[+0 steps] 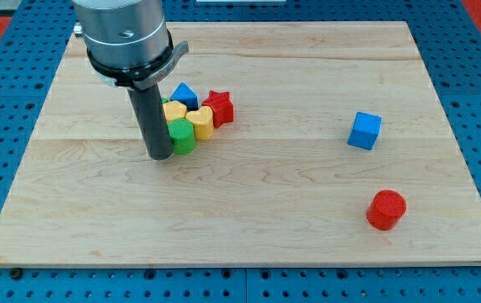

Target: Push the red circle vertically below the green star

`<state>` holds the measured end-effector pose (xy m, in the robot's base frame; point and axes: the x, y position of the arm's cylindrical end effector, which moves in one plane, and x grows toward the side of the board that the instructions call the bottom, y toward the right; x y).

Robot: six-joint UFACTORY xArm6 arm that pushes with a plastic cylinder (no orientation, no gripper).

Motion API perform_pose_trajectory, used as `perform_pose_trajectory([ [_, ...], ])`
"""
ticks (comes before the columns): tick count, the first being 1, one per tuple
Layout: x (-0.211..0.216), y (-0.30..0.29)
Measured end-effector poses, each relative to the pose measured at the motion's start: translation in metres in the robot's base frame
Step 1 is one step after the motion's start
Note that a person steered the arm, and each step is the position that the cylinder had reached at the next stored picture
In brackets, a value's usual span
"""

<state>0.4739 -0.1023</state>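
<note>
Dark and straight, my tip point(160, 156) rests on the pale wooden surface point(248, 227), touching a green block point(181, 135) whose shape the rod partly hides; no claw shows. Well to its right and lower sits the red circle point(386, 209).

Silver-grey cylindrical metal arm housing point(123, 29), small dark holes dotted its face, black ring collar beneath, straight dark matte rod, blunt-ended my tip point(161, 156).
</note>
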Motion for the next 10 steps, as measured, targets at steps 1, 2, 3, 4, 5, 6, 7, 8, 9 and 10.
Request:
perform_pose_trajectory([
  [1, 0.022, 0.044],
  [2, 0.035, 0.118],
  [3, 0.038, 0.224],
  [4, 0.041, 0.294],
  [5, 0.078, 0.312],
  [6, 0.089, 0.287],
  [7, 0.086, 0.240],
  [8, 0.088, 0.210],
  [9, 0.088, 0.153],
  [10, 0.088, 0.098],
])
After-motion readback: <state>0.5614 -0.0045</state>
